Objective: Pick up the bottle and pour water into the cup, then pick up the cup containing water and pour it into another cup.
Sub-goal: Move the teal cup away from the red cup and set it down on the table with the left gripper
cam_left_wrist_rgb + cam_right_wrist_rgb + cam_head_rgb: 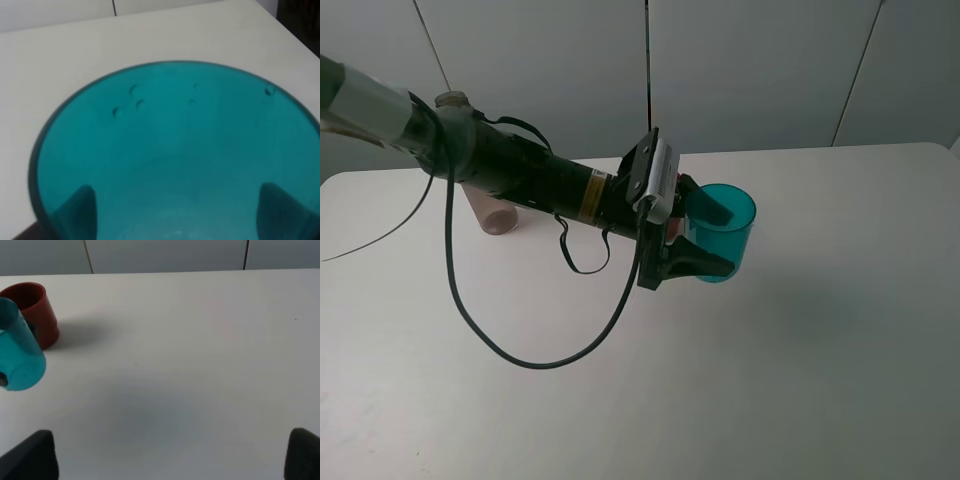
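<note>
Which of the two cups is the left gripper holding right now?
The see-through teal cup, lifted off the table and clamped between the left gripper's fingers. The solid red cup stands behind it on the table, untouched.

Teal cup (722, 230), dark red cup (35, 310)

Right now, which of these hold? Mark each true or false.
1. The left end effector holds the teal cup. True.
2. The teal cup stands on the table. False: it is lifted and tilted.
3. The red cup lies on its side. False: it stands upright.
4. The right end effector holds the bottle. False: its fingers are apart with nothing between them.
5. The bottle stands behind the left arm. True.
</note>
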`<state>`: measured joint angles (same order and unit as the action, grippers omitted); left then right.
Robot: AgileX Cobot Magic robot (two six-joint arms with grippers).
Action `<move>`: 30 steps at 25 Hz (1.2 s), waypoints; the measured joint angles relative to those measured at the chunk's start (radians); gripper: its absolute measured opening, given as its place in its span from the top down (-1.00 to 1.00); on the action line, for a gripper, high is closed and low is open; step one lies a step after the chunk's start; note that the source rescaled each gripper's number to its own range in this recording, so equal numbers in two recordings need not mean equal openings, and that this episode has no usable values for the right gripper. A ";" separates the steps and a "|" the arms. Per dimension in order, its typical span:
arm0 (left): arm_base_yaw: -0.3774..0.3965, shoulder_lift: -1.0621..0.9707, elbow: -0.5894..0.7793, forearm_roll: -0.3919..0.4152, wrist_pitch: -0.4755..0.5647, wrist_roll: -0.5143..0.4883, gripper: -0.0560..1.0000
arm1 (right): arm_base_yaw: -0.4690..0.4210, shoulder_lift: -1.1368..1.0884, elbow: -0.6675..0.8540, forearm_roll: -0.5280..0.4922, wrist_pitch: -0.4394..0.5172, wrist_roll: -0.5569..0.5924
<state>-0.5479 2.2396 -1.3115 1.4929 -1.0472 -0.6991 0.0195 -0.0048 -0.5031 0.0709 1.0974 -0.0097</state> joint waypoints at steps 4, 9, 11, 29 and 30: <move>0.000 0.068 -0.065 0.028 -0.011 0.002 0.51 | 0.000 0.000 0.000 0.000 0.000 0.000; 0.000 0.141 -0.139 0.062 -0.062 0.000 0.51 | 0.000 0.000 0.000 0.000 0.000 0.000; 0.000 0.159 -0.153 0.068 -0.068 0.000 0.51 | 0.000 0.000 0.000 0.000 0.000 0.000; 0.000 0.219 -0.159 0.123 -0.100 -0.001 0.51 | 0.000 0.000 0.000 0.000 0.000 0.000; 0.000 0.221 -0.159 0.128 -0.100 -0.001 0.51 | 0.000 0.000 0.000 0.000 0.000 0.000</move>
<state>-0.5479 2.4606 -1.4705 1.6211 -1.1475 -0.7005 0.0195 -0.0048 -0.5031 0.0709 1.0974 -0.0097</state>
